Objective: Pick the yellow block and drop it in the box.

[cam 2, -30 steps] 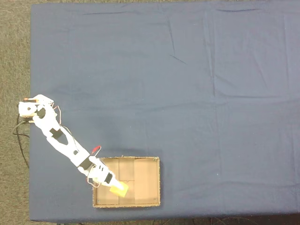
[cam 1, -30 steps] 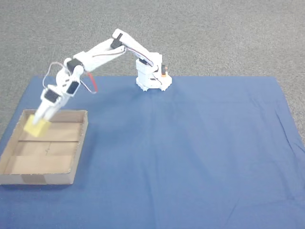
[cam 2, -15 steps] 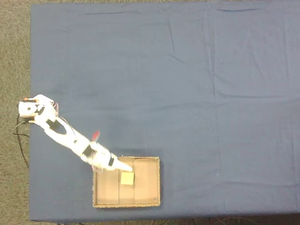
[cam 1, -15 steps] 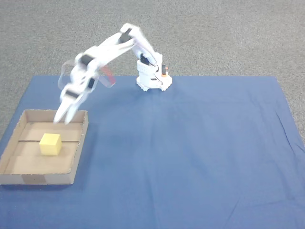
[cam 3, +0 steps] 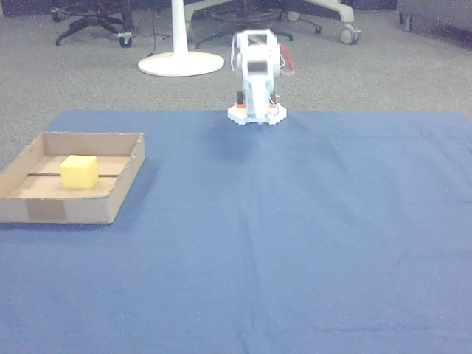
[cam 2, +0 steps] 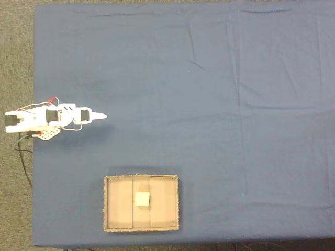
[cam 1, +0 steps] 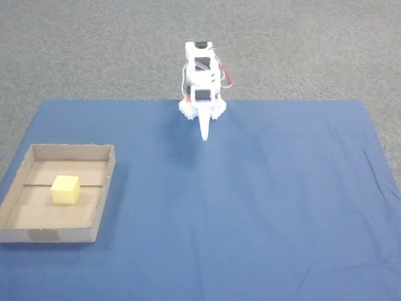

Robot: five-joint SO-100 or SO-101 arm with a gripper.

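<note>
1. the box (cam 1: 106,182) sits near the counter's front-left corner in a fixed view; brown cardboard, low walls, seam across its floor, tape patch on its front wall; in the top-down fixed view it (cam 2: 175,204) lies close to the lower edge of the counter, left of middle
2. the yellow block (cam 1: 65,189) rests on the box floor, roughly central, upright, apart from all four walls; seen the same in the other views (cam 2: 142,199) (cam 3: 79,171); nothing touches it
3. the counter (cam 1: 263,207), covered in blue cloth, carries nothing else right of the box
4. the arm (cam 1: 200,72) is folded up over its base at the middle of the counter's back edge, well apart from the box; the pincer (cam 1: 203,130) points down and forward off the base, fingers drawn to one thin tip, so together and empty; in the top-down view the pincer (cam 2: 98,116) reads the same, a single closed point
5. step judged: drop done, arm parked at rest; task looks complete
6. next move, if any: none needed beyond holding the rest pose; block needs no correction since it lies fully inside the walls
</note>
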